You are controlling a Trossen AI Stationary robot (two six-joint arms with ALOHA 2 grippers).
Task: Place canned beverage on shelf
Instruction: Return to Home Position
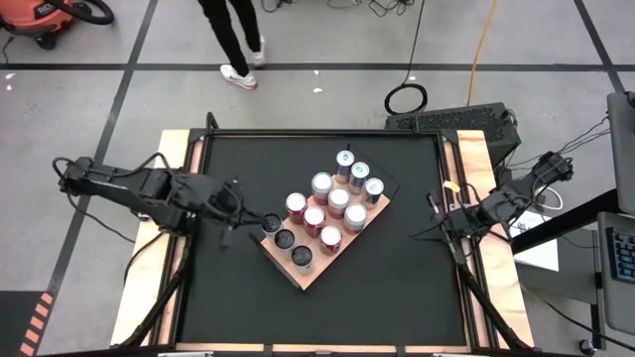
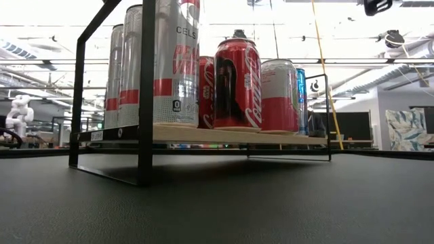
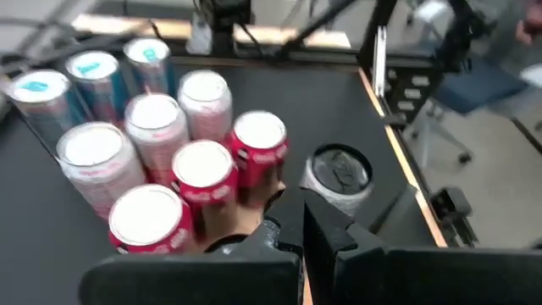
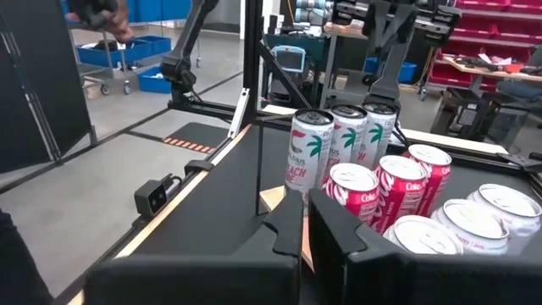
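Celsius cans (image 1: pixel 286 239), three tall slim ones, stood upright in a row along the near-left edge of the shelf (image 1: pixel 310 278). The shelf was a light wooden board on a thin black frame that raised it a little off the black counter (image 1: pixel 397 297), and it sat askew to the counter's edges.

The left gripper (image 3: pixel 298 212) hung just left of that row and somewhat above it. Its fingers were drawn narrow with nothing between them. The right gripper (image 4: pixel 305 216) waited at the right edge of the counter, well apart from the shelf, its fingers likewise narrow and empty.

Each such can would probably feel fairly heavy if full. The thin wall is stiff enough for a firm pinch but could dent under a hard one, and its smooth printed skin looked slippery. Being tall and narrow, it would likely tip at a sideways nudge. The best hold seemed to be across the body at about mid-height, taken from the open left side, where no neighbour crowded the fingers.

Behind the Celsius row stood three red Coca-Cola cans (image 1: pixel 314 220), just beside them. Next came three white-topped cans (image 1: pixel 338 201), then three blue-topped cans (image 1: pixel 359 172) at the far-right edge of the board. All twelve places looked filled, so the placing seemed done. On the floor beyond the counter, a person (image 1: pixel 238 45) showed only as legs.
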